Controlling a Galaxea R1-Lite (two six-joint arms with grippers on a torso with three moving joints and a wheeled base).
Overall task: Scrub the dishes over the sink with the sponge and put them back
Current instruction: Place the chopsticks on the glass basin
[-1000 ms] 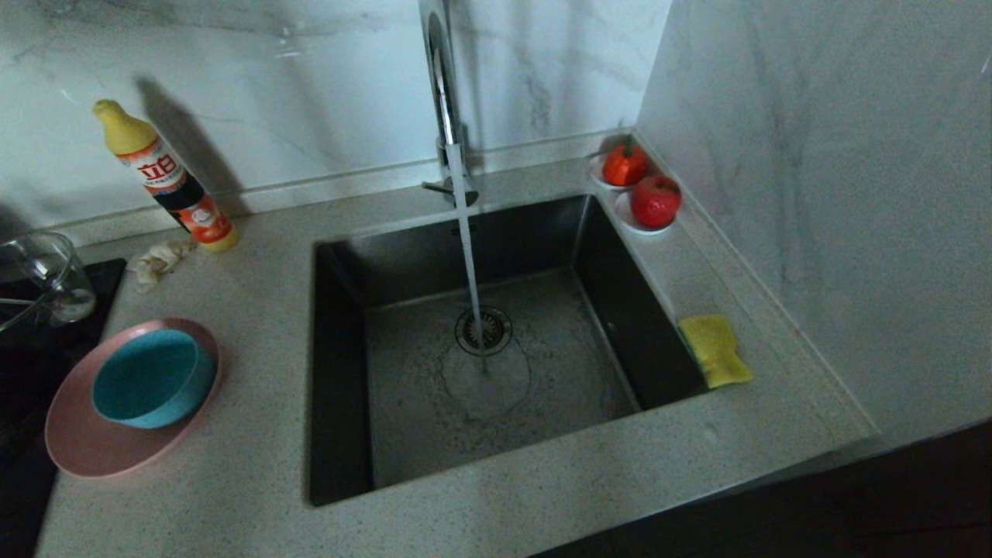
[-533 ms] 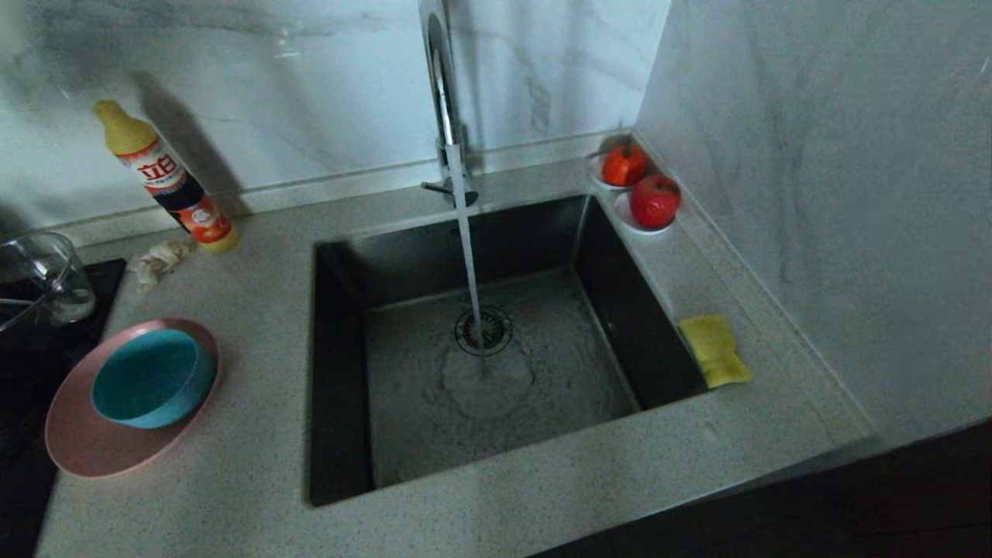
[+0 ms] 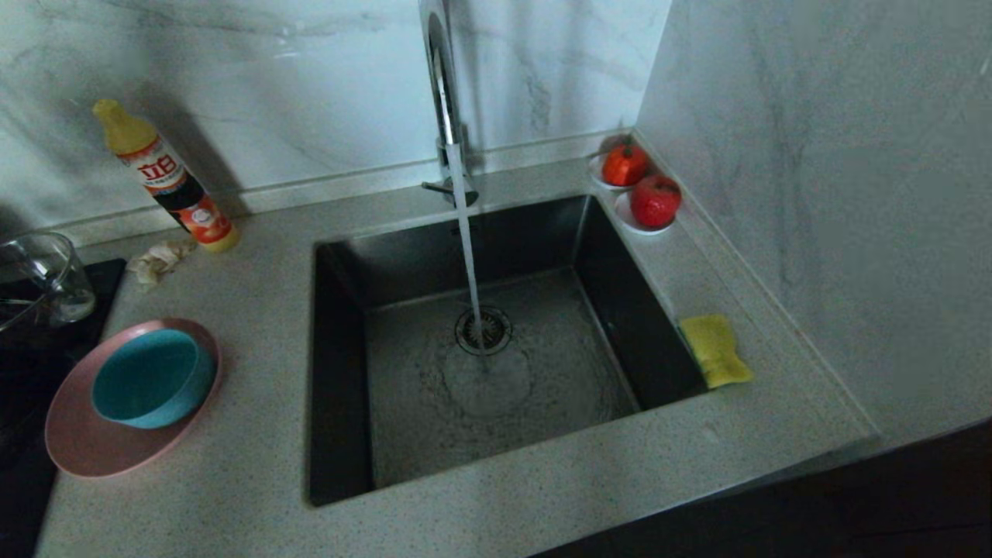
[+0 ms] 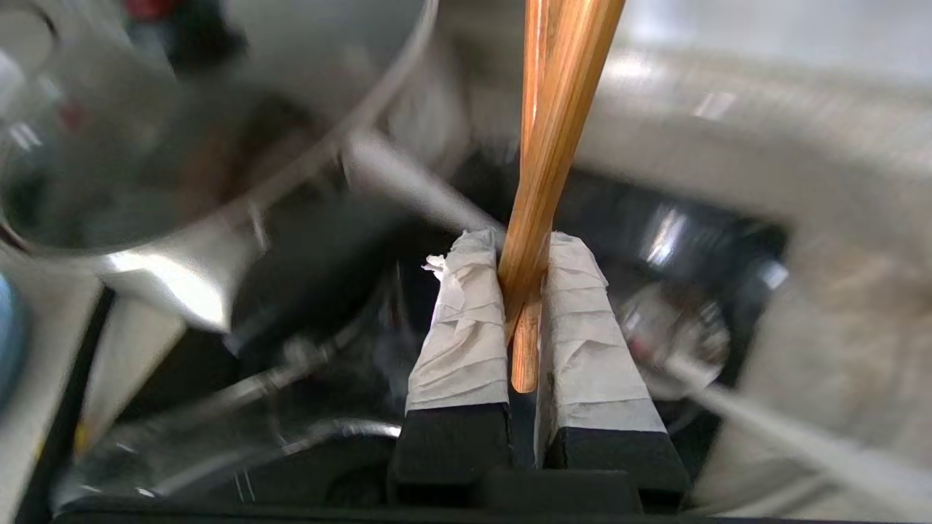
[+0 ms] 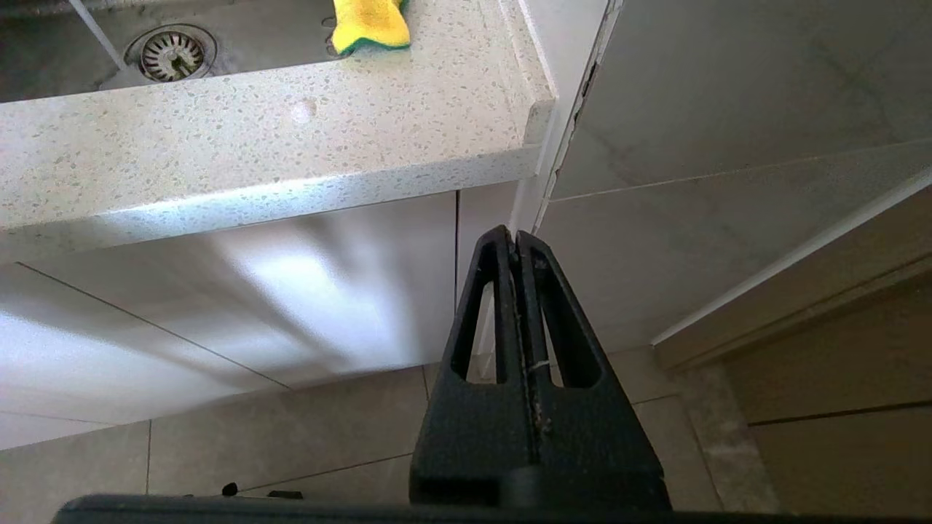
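Head view: no arm in sight. Sink (image 3: 480, 372) set into the bench (image 3: 256, 496), faucet (image 3: 446, 101) running straight onto the drain strainer (image 3: 483, 330). Pink plate (image 3: 85, 442) on the bench left of the sink, teal bowl (image 3: 151, 377) sitting on it. Sponge (image 3: 714, 349) at the sink's right rim, apart from everything else. Detergent bottle (image 3: 163, 178), paper wad (image 3: 159, 260) and glass cup (image 3: 46, 275) at far left; two red fruits (image 3: 655, 200) on saucers in the back right corner.

Left wrist view: left end effector (image 4: 526, 306) clamped nearly closed on the pair of chopsticks (image 4: 550, 145), gripped near one end between taped fingers (image 4: 462, 320), sticks slightly crossed. Blurred background, probably a metal pot beneath.

Right wrist view: right end effector (image 5: 515, 251) closed, empty, hanging below the bench edge near the cabinet front; sponge (image 5: 370, 22) visible above.

Likely risks: thin, crossed sticks pivoting or slipping from an end-on grip while being lowered over the stove; one dropping onto the stove; sponge out of easy reach for the parked arm.
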